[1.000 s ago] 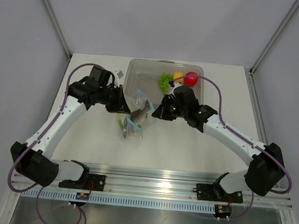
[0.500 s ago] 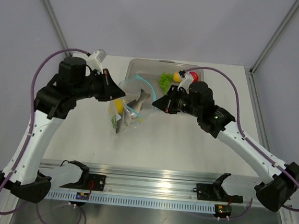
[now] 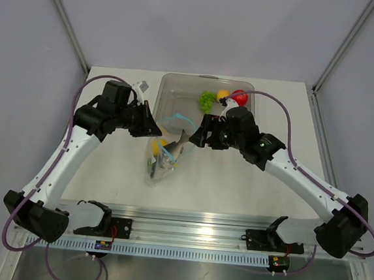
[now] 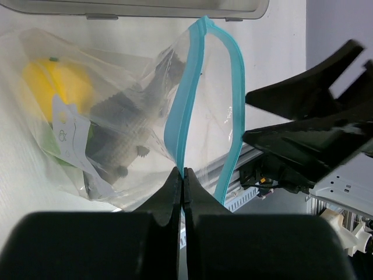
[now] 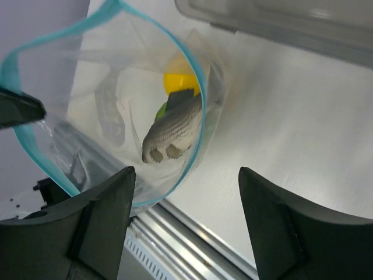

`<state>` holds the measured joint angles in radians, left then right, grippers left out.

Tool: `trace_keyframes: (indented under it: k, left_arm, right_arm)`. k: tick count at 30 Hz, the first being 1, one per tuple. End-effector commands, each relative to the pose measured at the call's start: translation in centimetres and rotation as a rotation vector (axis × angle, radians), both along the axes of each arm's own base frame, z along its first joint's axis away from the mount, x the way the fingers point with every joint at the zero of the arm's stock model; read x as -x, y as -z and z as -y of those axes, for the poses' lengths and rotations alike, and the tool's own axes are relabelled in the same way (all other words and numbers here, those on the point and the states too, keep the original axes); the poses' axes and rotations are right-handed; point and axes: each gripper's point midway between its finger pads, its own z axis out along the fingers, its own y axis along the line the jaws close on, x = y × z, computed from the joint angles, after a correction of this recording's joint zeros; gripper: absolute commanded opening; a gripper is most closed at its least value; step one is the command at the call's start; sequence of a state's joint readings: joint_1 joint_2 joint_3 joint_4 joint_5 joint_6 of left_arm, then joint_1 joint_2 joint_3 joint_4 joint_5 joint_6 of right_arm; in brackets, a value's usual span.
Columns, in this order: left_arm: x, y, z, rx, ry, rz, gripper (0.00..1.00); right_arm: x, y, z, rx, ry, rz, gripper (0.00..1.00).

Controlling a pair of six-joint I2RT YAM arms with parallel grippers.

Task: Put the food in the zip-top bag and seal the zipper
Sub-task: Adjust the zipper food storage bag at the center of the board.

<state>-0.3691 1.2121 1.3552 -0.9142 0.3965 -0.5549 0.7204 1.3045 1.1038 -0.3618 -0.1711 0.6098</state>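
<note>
Teal zipper (image 4: pixel 180 128) is pinched in the closed left tool (image 4: pixel 183 175), holding the zip-top bag (image 3: pixel 162 157) open; fish (image 5: pixel 175 131) and yellow fruit (image 5: pixel 180 81) lie inside. Right tool (image 5: pixel 186 198) gapes wide, empty. Grape bunch (image 3: pixel 207 101) and red fruit (image 3: pixel 238 98) wait in the tray (image 3: pixel 178 87); the bag is not yet sealed.

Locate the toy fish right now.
Top view: the grey fish lies inside the clear zip-top bag, left of table centre, just in front of the grey tray, next to a yellow fruit.
</note>
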Motion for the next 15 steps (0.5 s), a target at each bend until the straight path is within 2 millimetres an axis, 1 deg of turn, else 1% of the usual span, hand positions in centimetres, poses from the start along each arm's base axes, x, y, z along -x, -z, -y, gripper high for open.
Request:
trace_keyframes:
  k: [1,2,3,4,5,6,7,8,9,10,11,12,13,14,15]
  left_arm:
    - [-0.5,-0.5,0.5,0.029,0.012,0.045,0.00]
    - [-0.6,-0.4,0.3,0.023,0.002,0.049,0.00]
    - [-0.6,-0.4,0.3,0.019,0.002,0.050,0.00]
    - [-0.7,-0.4,0.2,0.014,0.000,0.051,0.00]
    - [-0.8,-0.3,0.1,0.010,-0.004,0.052,0.00]
    - [-0.7,-0.5,0.1,0.010,-0.003,0.055,0.00]
    - [-0.8,-0.5,0.2,0.011,-0.003,0.057,0.00]
    - [-0.8,-0.6,0.3,0.013,0.001,0.058,0.00]
    - [-0.9,-0.6,0.3,0.016,0.002,0.056,0.00]
    - [-0.9,-0.7,0.4,0.019,0.003,0.054,0.00]
    - [-0.9,-0.7,0.5,0.021,0.007,0.053,0.00]
    - [-1.0,-0.6,0.5,0.020,0.007,0.049,0.00]
    - [-1.0,-0.7,0.5,0.020,0.010,0.052,0.00]
    - [-1.1,-0.7,0.5,0.018,0.010,0.054,0.00]
    - [-1.1,-0.5,0.5,0.013,0.009,0.048,0.00]
  right_arm:
    - [-3.1,-5.9,2.4,0.054,0.138,0.213,0.79]
    - [-3.5,-6.5,3.1,0.065,0.168,0.231,0.81]
    - [-4.6,-7.0,4.3,0.076,0.223,0.247,0.81]
    - [-5.4,-7.9,4.9,0.066,0.245,0.263,0.80]
    - [-6.1,-7.9,5.3,0.066,0.263,0.254,0.79]
    - [-7.6,-7.7,6.7,0.064,0.303,0.239,0.79]
    - [-8.5,-8.0,7.1,0.054,0.320,0.234,0.79]
    - [-9.9,-6.5,7.4,0.083,0.333,0.199,0.79]
    - [-10.9,-5.9,7.8,0.101,0.351,0.185,0.79]
    - [-12.4,-6.3,8.6,0.112,0.378,0.192,0.80]
    - [-13.8,-3.9,8.6,0.161,0.380,0.145,0.81]
    - [-14.8,-3.2,8.8,0.188,0.396,0.137,0.81]
    - [-16.1,-3.7,8.9,0.201,0.401,0.154,0.83]
    - [-17.3,-1.8,8.5,0.238,0.392,0.132,0.84]
    - [-18.2,-1.2,8.3,0.263,0.386,0.139,0.86]
